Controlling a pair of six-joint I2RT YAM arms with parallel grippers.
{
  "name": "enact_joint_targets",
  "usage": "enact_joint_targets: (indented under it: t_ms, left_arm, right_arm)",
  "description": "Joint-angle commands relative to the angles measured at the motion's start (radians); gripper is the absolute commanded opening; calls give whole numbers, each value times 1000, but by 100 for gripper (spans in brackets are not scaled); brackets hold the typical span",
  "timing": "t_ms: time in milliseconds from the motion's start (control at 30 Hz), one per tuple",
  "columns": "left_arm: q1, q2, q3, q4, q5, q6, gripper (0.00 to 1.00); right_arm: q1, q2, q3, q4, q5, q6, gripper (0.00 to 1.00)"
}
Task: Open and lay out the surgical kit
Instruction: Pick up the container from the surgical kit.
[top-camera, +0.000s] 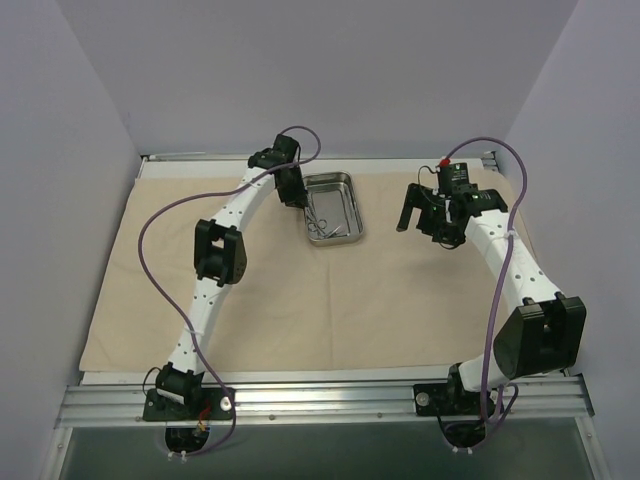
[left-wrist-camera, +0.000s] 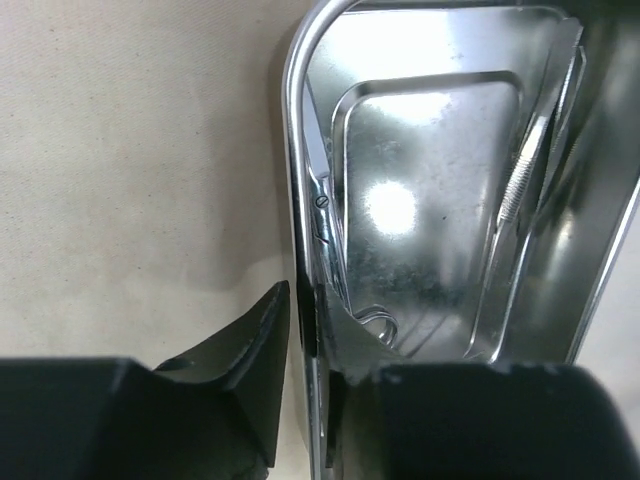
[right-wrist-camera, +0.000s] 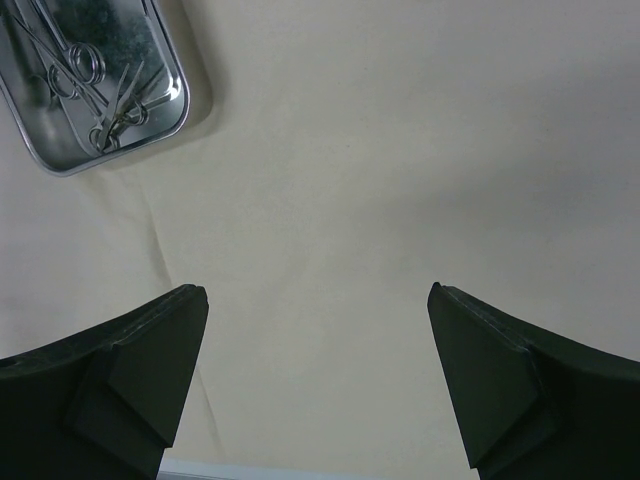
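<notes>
The beige cloth wrap (top-camera: 300, 300) lies spread flat over the table. On its far middle sits the steel tray (top-camera: 340, 195) with thin metal instruments (top-camera: 320, 222) inside. My left gripper (top-camera: 300, 200) is at the tray's left rim. In the left wrist view, the gripper (left-wrist-camera: 303, 310) has one finger outside and one inside the rim (left-wrist-camera: 296, 150), pinched on it. Forceps (left-wrist-camera: 325, 220) and a slim tool (left-wrist-camera: 530, 160) lie in the tray. My right gripper (top-camera: 425, 222) hovers open over bare cloth (right-wrist-camera: 400, 150), right of the tray (right-wrist-camera: 40, 150).
Grey walls close in the left, right and back sides. A metal rail (top-camera: 320, 395) carrying both arm bases runs along the near edge. A crease in the cloth (right-wrist-camera: 150, 230) runs below the tray in the right wrist view.
</notes>
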Motion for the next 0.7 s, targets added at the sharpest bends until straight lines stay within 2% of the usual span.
enact_joint_targets:
  t_ms: [0, 133, 167, 467, 667]
  left_arm:
    - [2, -20, 77, -24, 13, 2, 25]
    - [21, -72, 102, -42, 19, -22, 12]
    - [28, -81, 99, -52, 20, -33, 3]
    - [45, -164, 38, -92, 8, -7, 2]
    - [63, -317, -184, -32, 2, 18, 2]
  right_arm:
    - [-11, -45, -8, -16, -17, -20, 100]
    - [-17, -34, 7, -13, -28, -27, 100]
    - [-17, -27, 15, -13, -31, -27, 100]
    - [-17, -5, 18, 5, -72, -21, 100]
    - [-16, -2, 12, 11, -86, -18, 100]
